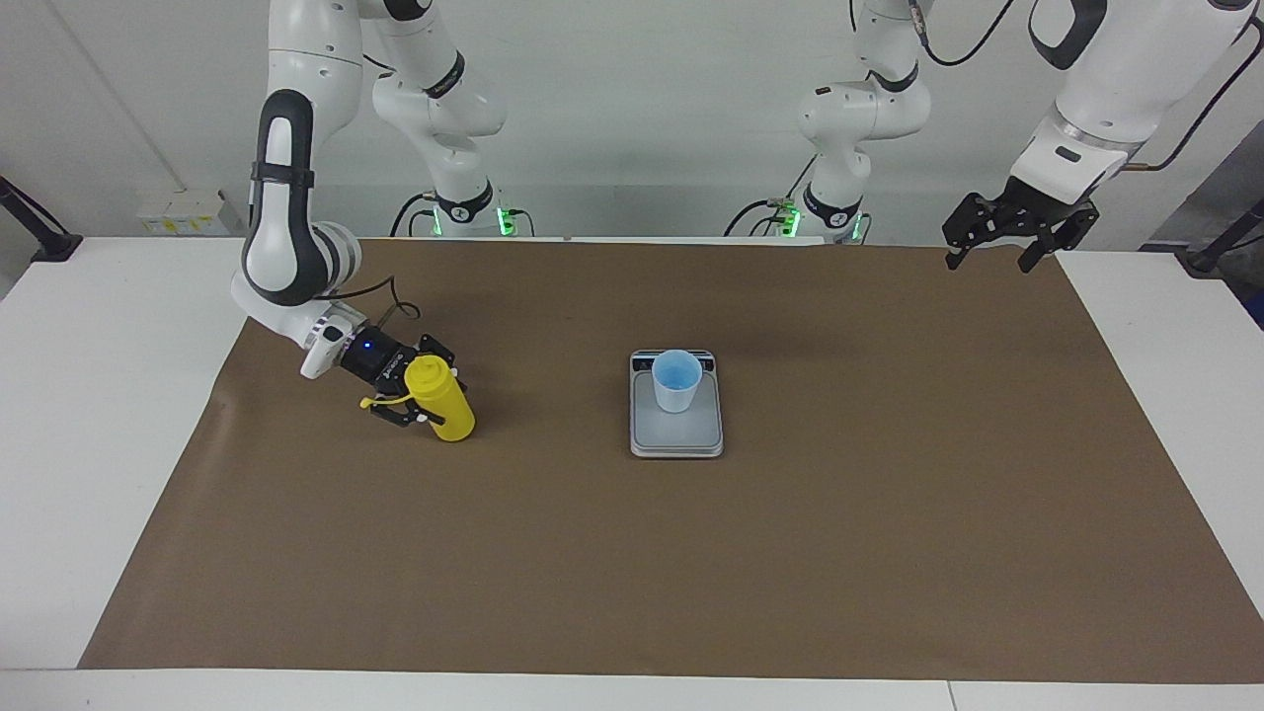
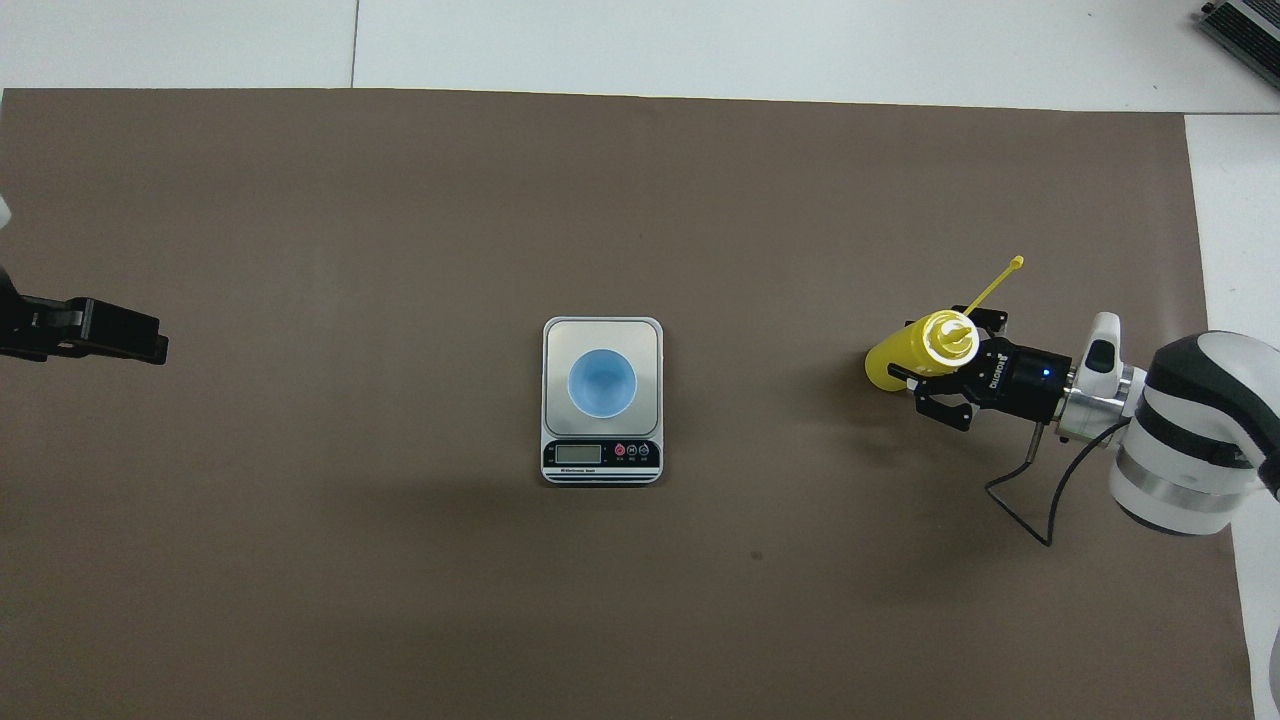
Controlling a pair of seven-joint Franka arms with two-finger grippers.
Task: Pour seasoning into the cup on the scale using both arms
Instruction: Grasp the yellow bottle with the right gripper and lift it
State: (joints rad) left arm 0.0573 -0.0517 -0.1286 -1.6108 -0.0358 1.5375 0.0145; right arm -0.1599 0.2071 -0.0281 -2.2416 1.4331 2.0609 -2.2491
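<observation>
The yellow seasoning bottle (image 1: 446,407) (image 2: 898,362) stands on the brown mat toward the right arm's end, leaning a little, its capped tether (image 2: 1000,280) sticking out. My right gripper (image 1: 433,395) (image 2: 906,351) comes in from the side, shut on the bottle's upper body. At the mat's middle the light-blue cup (image 1: 676,381) (image 2: 602,382) stands upright on the silver-grey scale (image 1: 676,437) (image 2: 601,456). My left gripper (image 1: 997,247) (image 2: 150,345) hangs open and holds nothing, over the middle of the mat's edge at the left arm's end, where that arm waits.
The brown mat (image 1: 632,553) covers most of the white table (image 1: 89,395). The scale's display strip (image 2: 600,455) faces the robots. A black cable (image 2: 1030,500) loops from the right wrist out over the mat.
</observation>
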